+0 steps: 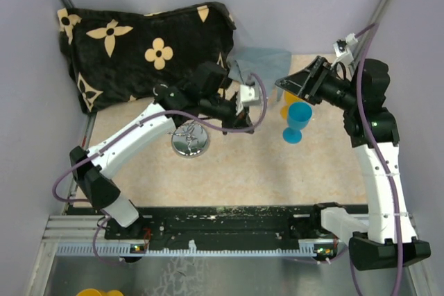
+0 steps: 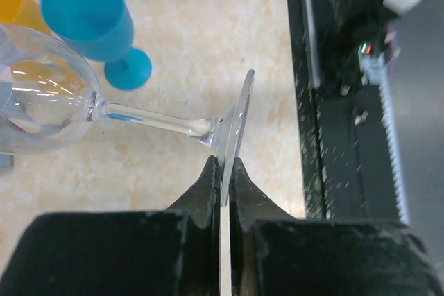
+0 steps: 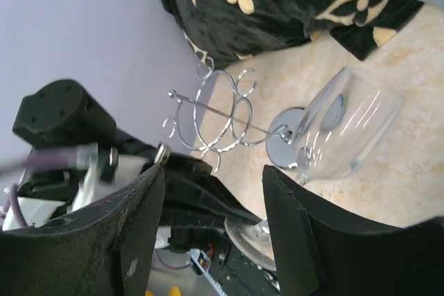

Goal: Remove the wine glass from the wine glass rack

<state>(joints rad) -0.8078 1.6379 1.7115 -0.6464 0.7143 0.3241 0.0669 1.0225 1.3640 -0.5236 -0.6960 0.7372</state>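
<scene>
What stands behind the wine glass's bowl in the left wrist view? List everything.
A blue goblet and an orange cup stand beyond the wine glass. The bowl and the picture's edge hide the orange cup's base.

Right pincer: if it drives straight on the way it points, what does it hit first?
Likely the wine glass, whose foot sits just ahead between the open jaws. The wine glass rack lies farther on. Depth is unclear.
</scene>
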